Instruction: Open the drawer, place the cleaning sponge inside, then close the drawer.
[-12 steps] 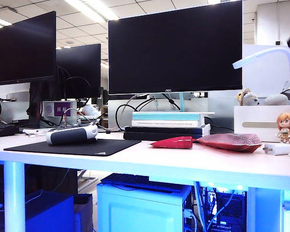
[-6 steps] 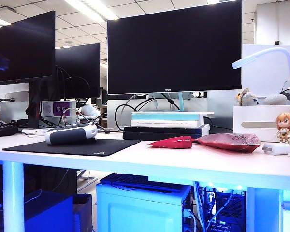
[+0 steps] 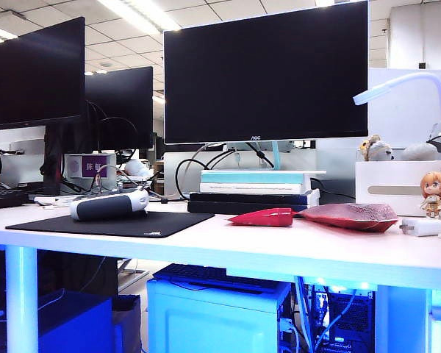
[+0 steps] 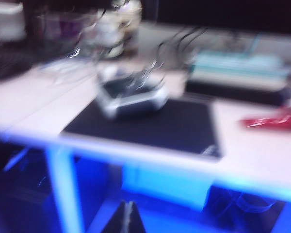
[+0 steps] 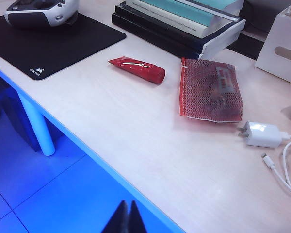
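Note:
The cleaning sponge is out of view in every frame. A white box with a slot handle, the drawer as far as I can tell, stands closed at the desk's right end and shows in the right wrist view too. My right gripper is shut and empty, hanging off the desk's front edge over the blue floor. My left gripper is also shut with nothing in it, above and in front of the desk edge near the black mat; that view is blurred. Neither gripper appears in the exterior view.
A red tube and a flat red packet lie mid-desk. A grey-white device sits on the black mat. Stacked books, monitors, a white charger with cable and a figurine crowd the back and right.
Nothing on the desk has moved. A faint bluish blur at the exterior view's left edge half a second ago is gone.

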Motion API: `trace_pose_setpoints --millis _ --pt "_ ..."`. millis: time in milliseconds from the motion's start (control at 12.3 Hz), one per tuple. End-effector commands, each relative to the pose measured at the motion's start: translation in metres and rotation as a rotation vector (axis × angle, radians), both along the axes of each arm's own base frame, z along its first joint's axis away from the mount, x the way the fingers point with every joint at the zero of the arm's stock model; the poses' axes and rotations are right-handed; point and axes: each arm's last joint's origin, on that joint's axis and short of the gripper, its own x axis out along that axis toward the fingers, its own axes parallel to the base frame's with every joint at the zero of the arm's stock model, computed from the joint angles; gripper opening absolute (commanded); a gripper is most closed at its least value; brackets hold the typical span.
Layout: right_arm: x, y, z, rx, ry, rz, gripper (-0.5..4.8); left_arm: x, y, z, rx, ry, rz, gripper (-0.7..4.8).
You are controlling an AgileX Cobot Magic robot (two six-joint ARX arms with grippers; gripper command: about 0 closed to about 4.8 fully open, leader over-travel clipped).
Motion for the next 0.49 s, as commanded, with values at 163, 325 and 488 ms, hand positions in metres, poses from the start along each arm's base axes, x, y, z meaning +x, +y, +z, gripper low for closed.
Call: trace_pose_setpoints --millis 163,325,488 --pt "0.0 0.0 0.002 0.009 -0.01 0.0 0.0 0.004 0.005 -0.031 0.107 0.145 -0.03 -0.05" --pt "0.0 0.0 0.002 0.008 -0.008 0.0 0.0 0.005 0.016 -0.031 0.098 0.16 0.062 -0.03" --pt "-0.001 0.0 0.002 0.006 -0.004 0.0 0.0 0.006 0.017 -0.031 0.097 0.156 0.074 -0.01"
